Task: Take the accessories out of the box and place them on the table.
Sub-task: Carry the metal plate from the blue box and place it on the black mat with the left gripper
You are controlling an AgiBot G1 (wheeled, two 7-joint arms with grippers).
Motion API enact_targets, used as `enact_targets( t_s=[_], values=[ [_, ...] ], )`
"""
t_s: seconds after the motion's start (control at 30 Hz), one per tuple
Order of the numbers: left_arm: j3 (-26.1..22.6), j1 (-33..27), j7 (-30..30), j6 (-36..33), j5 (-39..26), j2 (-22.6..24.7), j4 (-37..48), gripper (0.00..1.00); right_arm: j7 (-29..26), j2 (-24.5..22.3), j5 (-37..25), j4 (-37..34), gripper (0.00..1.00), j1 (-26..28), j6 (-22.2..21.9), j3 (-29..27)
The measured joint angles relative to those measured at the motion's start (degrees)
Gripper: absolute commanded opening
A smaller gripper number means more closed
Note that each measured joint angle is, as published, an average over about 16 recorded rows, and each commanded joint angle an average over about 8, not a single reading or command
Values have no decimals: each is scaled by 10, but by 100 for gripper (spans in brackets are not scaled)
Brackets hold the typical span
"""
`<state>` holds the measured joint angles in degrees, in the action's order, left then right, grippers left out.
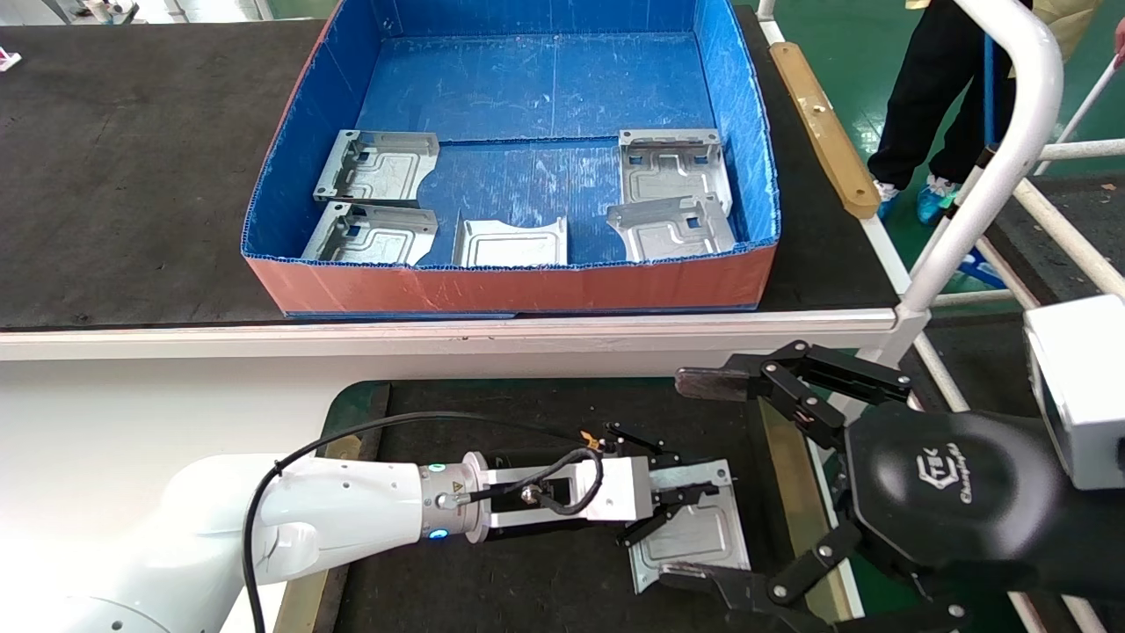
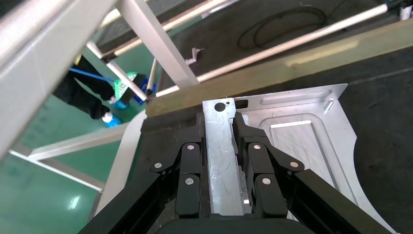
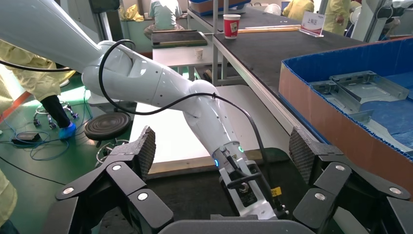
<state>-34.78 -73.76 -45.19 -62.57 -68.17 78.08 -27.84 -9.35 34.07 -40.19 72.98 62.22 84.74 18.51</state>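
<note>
On the dark tabletop (image 1: 527,580) at the near edge of the head view, at about six o'clock, one plate (image 1: 694,527) is seen lying flat, and its raised edge tab is pinched between the pressed-in fingers of the left gripper (image 1: 655,510), which is reached in from nine o'clock; in the left wrist view the same plate (image 2: 302,141) is shown clamped along that tab by the gripper (image 2: 233,146), with the rest of the sheet resting on the mat. The right gripper (image 1: 716,483) is held at about four o'clock beside the plate, with its fingers spread wide and nothing between them, as is confirmed in the right wrist view (image 3: 221,156). Toward twelve o'clock, on the larger black bench (image 1: 132,176), the blue box (image 1: 299,132) is seen, and five further plates are lying inside along its near wall: two at its left (image 1: 378,167) (image 1: 369,236), one in the middle (image 1: 511,243), two at its right (image 1: 672,167) (image 1: 672,230).
</note>
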Motion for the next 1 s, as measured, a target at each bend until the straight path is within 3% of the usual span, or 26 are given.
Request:
enact_targets(
  t_s=[0.8, 0.83, 1.0],
  values=[
    [-183, -12, 46, 148, 147, 3, -47, 2, 0, 0, 0, 0, 100, 0, 0, 0],
    [-189, -13, 46, 151, 152, 3, -48, 8, 0, 0, 0, 0, 100, 0, 0, 0],
    [-211, -17, 45, 161, 171, 3, -49, 70, 0, 0, 0, 0, 100, 0, 0, 0]
  ],
)
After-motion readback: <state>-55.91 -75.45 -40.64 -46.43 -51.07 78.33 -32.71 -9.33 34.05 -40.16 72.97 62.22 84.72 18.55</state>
